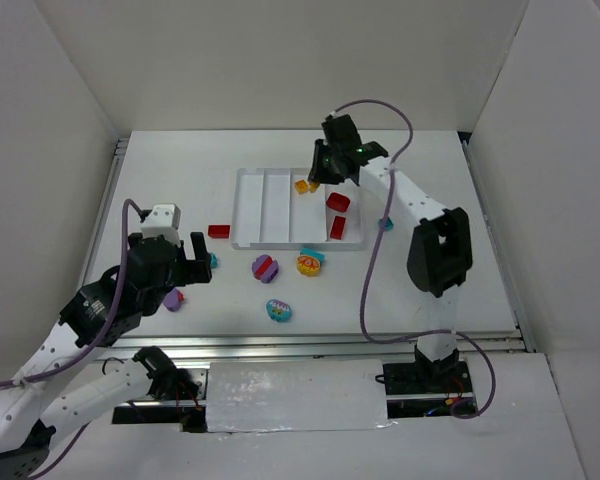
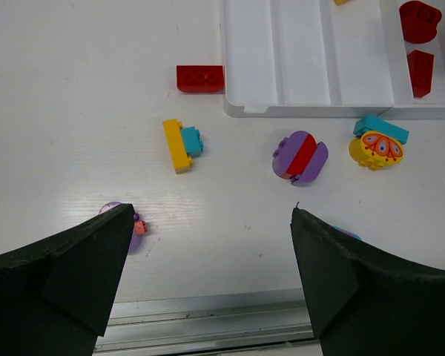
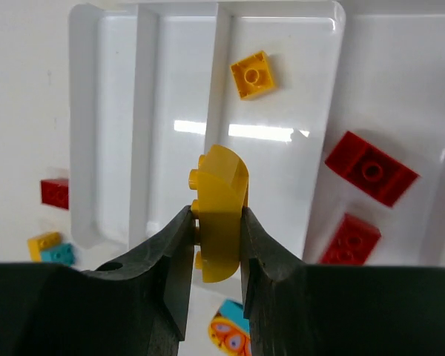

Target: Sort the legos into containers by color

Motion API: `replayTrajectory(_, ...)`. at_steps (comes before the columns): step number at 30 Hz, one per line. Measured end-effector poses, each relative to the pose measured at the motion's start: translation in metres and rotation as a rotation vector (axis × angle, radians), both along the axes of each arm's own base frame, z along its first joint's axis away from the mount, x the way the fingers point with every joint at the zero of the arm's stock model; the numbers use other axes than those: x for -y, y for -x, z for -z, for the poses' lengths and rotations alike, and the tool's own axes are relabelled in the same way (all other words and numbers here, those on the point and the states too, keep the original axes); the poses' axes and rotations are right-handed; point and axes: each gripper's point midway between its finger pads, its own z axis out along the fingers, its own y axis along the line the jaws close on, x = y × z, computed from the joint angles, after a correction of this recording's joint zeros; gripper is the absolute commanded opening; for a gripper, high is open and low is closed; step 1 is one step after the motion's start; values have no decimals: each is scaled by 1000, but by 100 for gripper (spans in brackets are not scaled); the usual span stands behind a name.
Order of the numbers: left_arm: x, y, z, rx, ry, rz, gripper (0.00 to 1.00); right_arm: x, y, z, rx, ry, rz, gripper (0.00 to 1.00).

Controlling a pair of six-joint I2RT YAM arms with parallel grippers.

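A: Where are we working?
B: We take it for a robotics lab cell. Plain white panels [image 1: 60, 130] box in our white table [image 1: 480, 250], an aluminium rail [image 1: 310, 343] edges it, and a purple cable [image 1: 364, 290] trails from the arm [image 1: 410, 205].

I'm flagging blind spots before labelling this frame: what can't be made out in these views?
Purple lego: left wrist view, mostly behind a finger of the left gripper; shape unclear.
Yellow lego: right wrist view, lower end buried between the fingers of the right gripper.
Tray: right wrist view, right-hand compartment cut off by the frame edge.
Teal lego: top view, partly under the right arm, too small to read.
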Motion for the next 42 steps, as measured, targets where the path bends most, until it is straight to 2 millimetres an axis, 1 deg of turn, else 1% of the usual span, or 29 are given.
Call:
replayTrajectory(2, 0, -1, 1, -1, -3, 0, 99, -16, -16, 19, -24, 24, -15, 4)
replayTrajectory(4, 0, -1, 2, -3, -5, 0, 99, -22, -26, 42, -60, 47, -17, 10)
replayTrajectory(5, 0, -1, 2, -4, -6, -2, 99, -23, -30, 54, -80, 61, -16, 17)
replayTrajectory(6, 0, -2, 3, -5, -7, -3, 100, -22, -31, 65, -104, 76, -14, 42)
replayTrajectory(7, 0, -2, 3, -5, -7, -3, 99, -22, -31, 73, -118, 86, -15, 52)
replayTrajectory(8, -1, -2, 3, -5, -6, -4, 99, -22, -29, 82, -136, 100, -18, 59)
replayTrajectory(9, -1, -2, 2, -5, -5, -5, 100, -20, -27, 87, -151, 111, -16, 64)
replayTrajectory(10, -1, -2, 2, -5, -5, -6, 100, -20, -25, 89, -158, 118, -19, 67)
replayTrajectory(11, -1, -3, 2, -5, -3, -7, 100, -20, -24, 90, -159, 125, -24, 72)
replayTrajectory(13, -2, -3, 2, -4, 1, -9, 100, -23, -23, 86, -144, 130, -36, 73)
replayTrajectory(14, -2, -3, 2, -5, 2, -9, 99, -26, -21, 83, -134, 129, -47, 99)
replayTrajectory(15, -2, -4, 2, -6, 3, -9, 99, -28, -17, 81, -131, 130, -55, 100)
replayTrajectory(17, -2, -4, 2, -6, 7, -8, 100, -29, 0, 76, -129, 148, -80, 100)
replayTrajectory(19, -1, -5, 2, -6, 12, -5, 100, -29, 21, 64, -120, 159, -95, 100)
replayTrajectory(21, 0, -5, 1, -4, 18, -3, 100, -28, 45, 50, -105, 157, -117, 99)
replayTrajectory(23, 1, -6, 0, -1, 24, 0, 100, -27, 76, 39, -81, 145, -162, 99)
replayTrajectory(25, 2, -7, 0, 0, 24, 6, 100, -27, 112, 38, -68, 137, -235, 98)
replayTrajectory(26, 2, -7, 0, 1, 21, 13, 99, -26, 128, 41, -75, 136, -271, 98)
replayTrajectory(27, 3, -7, 1, -1, 20, 19, 100, -26, 145, 49, -77, 141, -320, 97)
replayTrajectory(28, 4, -8, 2, -5, 19, 24, 100, -27, 157, 57, -84, 143, -362, 97)
replayTrajectory(30, 6, -8, 4, -14, 19, 33, 100, -25, 176, 80, -118, 158, -434, 97)
replayTrajectory(32, 8, -9, 5, -21, 20, 40, 99, -20, 190, 102, -141, 189, -488, 97)
replayTrajectory(33, 10, -9, 5, -22, 22, 45, 100, -16, 195, 111, -154, 213, -505, 97)
replayTrajectory(35, 11, -10, 8, -31, 20, 53, 100, -12, 196, 118, -147, 256, -518, 97)
replayTrajectory(39, 13, -9, 11, -41, 10, 75, 99, -14, 181, 115, -66, 309, -526, 97)
replayTrajectory(42, 15, -8, 13, -46, 9, 86, 100, -16, 167, 119, -46, 351, -527, 96)
